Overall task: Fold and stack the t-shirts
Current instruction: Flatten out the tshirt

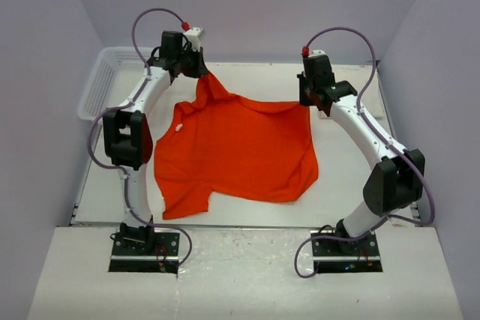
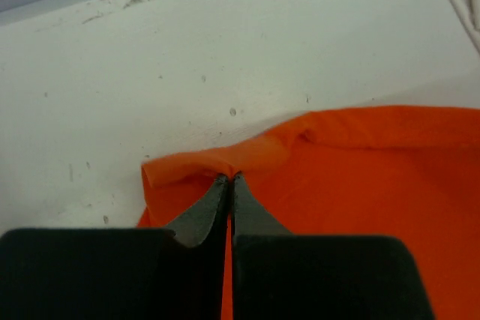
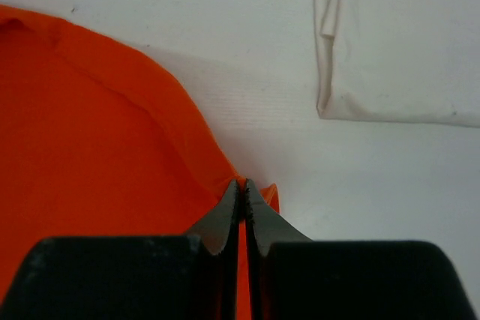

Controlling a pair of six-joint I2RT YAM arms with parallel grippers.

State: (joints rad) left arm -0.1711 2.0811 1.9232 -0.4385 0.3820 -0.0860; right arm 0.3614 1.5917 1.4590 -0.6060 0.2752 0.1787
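Left tool (image 2: 231,177): jaws together, clamped on a rolled bit of hem of the orange-red t-shirt (image 1: 240,151). In the left wrist view the fingertips meet at lower centre with the cloth pinched between them. In the top view this tool sits upper left of centre, and the shirt rises in a narrow peak up to it, so that corner is off the surface (image 1: 345,185). Right tool (image 3: 241,183): jaws also together, clamped on the shirt's edge. In the right wrist view a thin strip of orange runs down between the fingers, and the rest of the cloth fills the left half of the frame. In the top view it is right of centre, at the shirt's upper right corner. The orange-red t-shirt lies spread over the middle of the surface between the two arms, wrinkled, with one sleeve sticking out lower left. The cream-white t-shirt (image 3: 405,43) lies flat on the surface in the upper right of the right wrist view, near the orange one but apart from it, touched by neither tool; a sliver shows at the top right corner of the left wrist view. White lattice basket (image 1: 101,80) sits upper left in the top view, at the surface's edge.
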